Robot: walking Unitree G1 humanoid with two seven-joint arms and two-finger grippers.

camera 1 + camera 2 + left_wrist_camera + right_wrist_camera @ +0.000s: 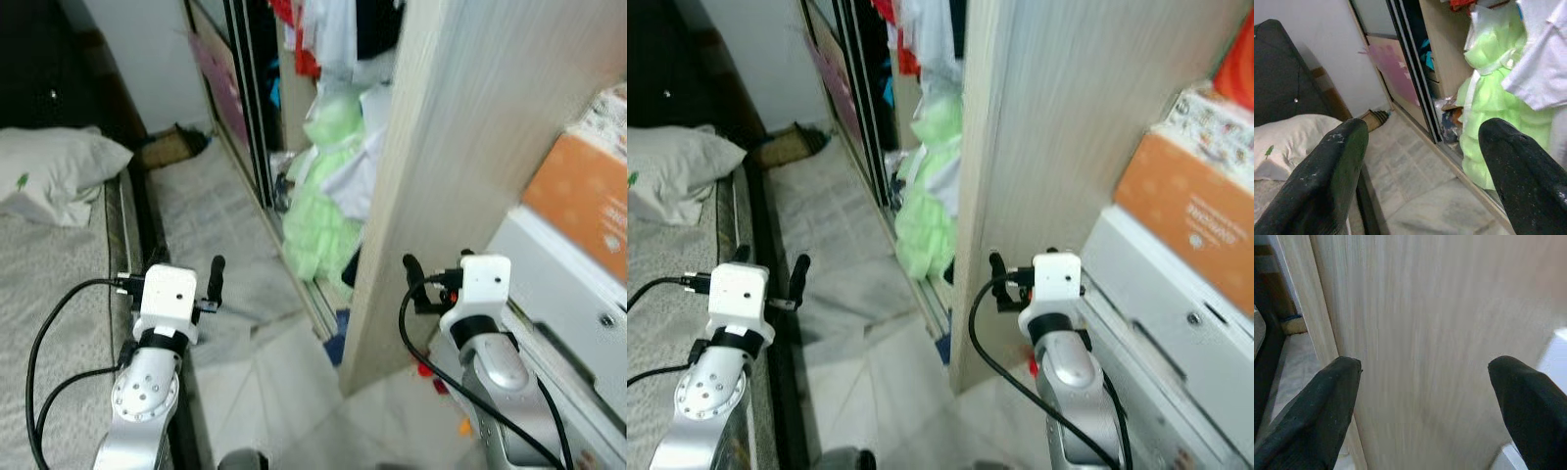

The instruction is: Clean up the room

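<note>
Here the left gripper is spread wide, empty, above the floor beside the bed. Light-green clothes spill from the open wardrobe ahead to its right, well apart. The right gripper, equally wide and empty, faces the wardrobe's wooden side panel.

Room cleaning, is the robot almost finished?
Not nearly. Nothing looks tidied yet. Both the left gripper and right gripper are open and empty. Light green clothes spill from the pale wooden wardrobe, and small red and orange bits lie on the tiled floor.
</note>
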